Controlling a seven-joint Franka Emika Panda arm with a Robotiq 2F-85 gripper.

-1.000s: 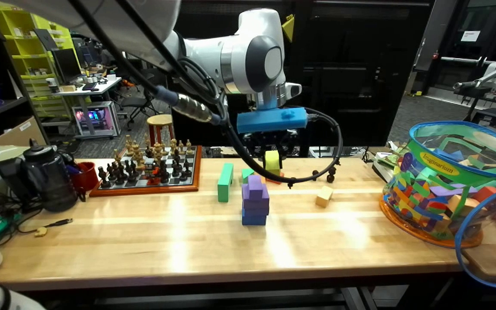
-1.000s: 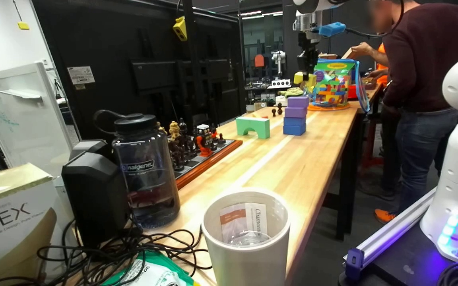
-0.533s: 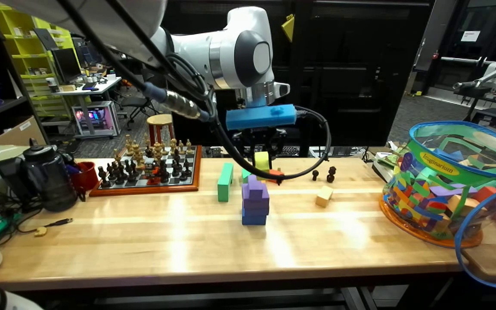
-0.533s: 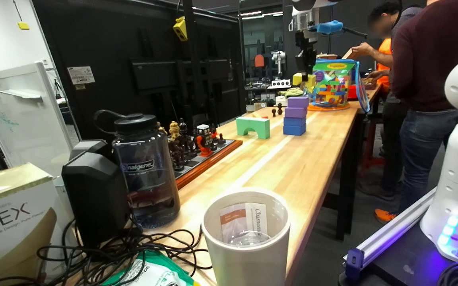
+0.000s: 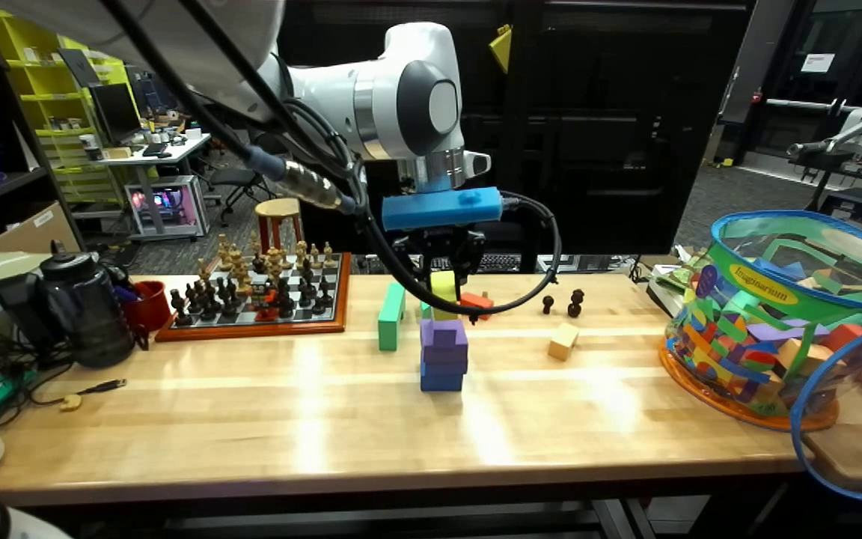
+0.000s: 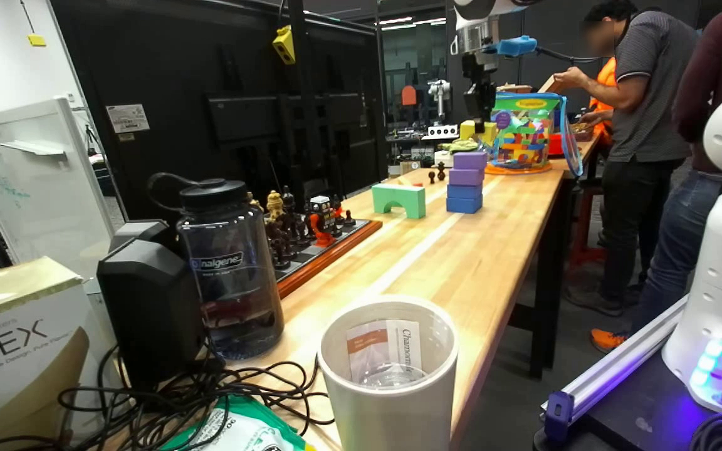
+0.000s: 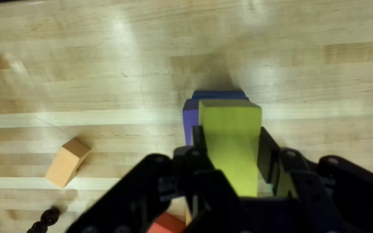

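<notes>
Wrist view: right of centre in the frame, the fingers [image 7: 267, 155] hold a yellow-green block [image 7: 231, 129], one finger against each side. Beneath it a stack [image 7: 190, 124] shows only at the block's left and top edges. In an exterior view the block hangs at upper right, apart from the stack and above it; there the stack reads as two purple blocks [image 6: 469, 161] over two blue blocks [image 6: 464, 205]. The block looks a little off-centre over this narrow stack, so lowering out of line could catch an edge and topple it, perhaps into the green arch [image 6: 398, 199] on the left. In an exterior view the black cable [image 5: 557, 243] loops across the block, frame centre; if it hangs close enough, which cannot be told, a swing could brush the stack.
</notes>
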